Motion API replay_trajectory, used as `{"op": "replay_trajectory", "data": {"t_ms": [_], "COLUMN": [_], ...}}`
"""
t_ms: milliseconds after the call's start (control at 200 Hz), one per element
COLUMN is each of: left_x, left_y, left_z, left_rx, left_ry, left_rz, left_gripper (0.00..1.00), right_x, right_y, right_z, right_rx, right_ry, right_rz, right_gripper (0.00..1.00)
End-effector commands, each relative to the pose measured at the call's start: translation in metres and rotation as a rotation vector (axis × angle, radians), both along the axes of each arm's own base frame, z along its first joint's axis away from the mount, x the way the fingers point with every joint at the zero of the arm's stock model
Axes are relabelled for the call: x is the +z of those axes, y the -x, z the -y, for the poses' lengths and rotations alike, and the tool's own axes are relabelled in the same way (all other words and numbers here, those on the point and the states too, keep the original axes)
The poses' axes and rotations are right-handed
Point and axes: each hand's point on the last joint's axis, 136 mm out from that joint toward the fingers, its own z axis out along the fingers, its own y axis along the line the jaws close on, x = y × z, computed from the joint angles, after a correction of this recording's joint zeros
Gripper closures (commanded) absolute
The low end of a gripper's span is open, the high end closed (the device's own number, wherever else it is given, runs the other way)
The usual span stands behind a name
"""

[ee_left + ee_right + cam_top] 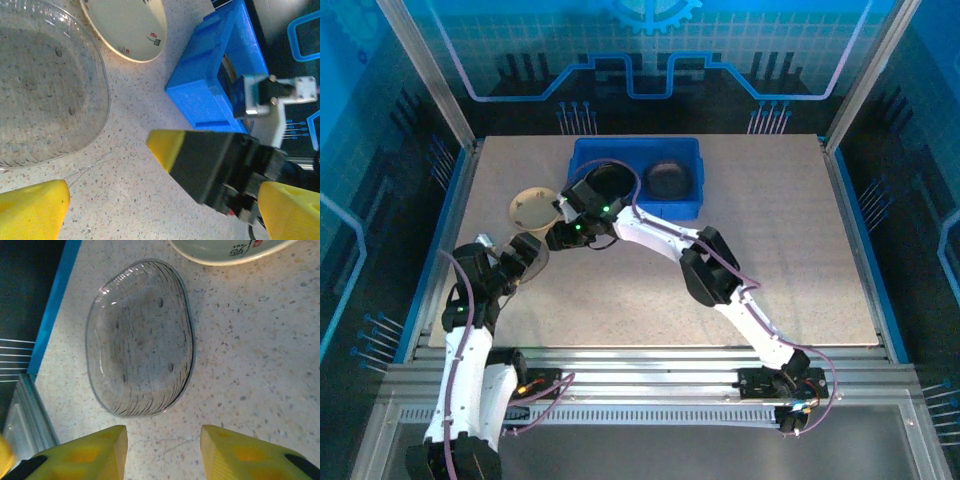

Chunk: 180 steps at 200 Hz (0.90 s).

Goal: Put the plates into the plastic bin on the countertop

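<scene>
At the countertop's (770,240) far edge the bin (670,210) is sitting, long axis left-right, holding a black plate (617,177) and a grey plate (670,178). Right arm is reaching across to the left; left arm is bending forward beside it. Cream plate (125,30) is lying near the bin, its red and dark marks unreadable. Clear plate (140,337) is lying flat, long axis pointing at right gripper (162,440), jaws apart, empty. Left gripper (162,200) is gaping wide, empty.

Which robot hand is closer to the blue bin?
Right. The right gripper hovers just off the near-left corner of the blue bin; the left gripper is farther out, by the clear plate.
</scene>
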Motion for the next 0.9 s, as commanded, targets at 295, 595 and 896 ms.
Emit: {"op": "replay_trajectory", "data": {"t_ms": [295, 595, 896], "left_x": [-0.013, -0.021, -0.03], "left_y": [0.009, 0.015, 0.019], "left_z": [0.005, 0.006, 0.006], "left_rx": [-0.009, -0.014, -0.01], "left_ry": [0.039, 0.032, 0.032], "left_rz": [-0.015, -0.038, -0.054], "left_gripper": [0.03, 0.03, 0.03], "right_x": [-0.049, -0.063, -0.079], "right_y": [0.006, 0.007, 0.009], "right_z": [-0.024, -0.033, -0.04], "right_rx": [0.053, 0.042, 0.03], "right_ry": [0.016, 0.0, -0.008], "right_rz": [-0.069, -0.085, -0.117], "right_gripper": [0.6, 0.62, 0.66]}}
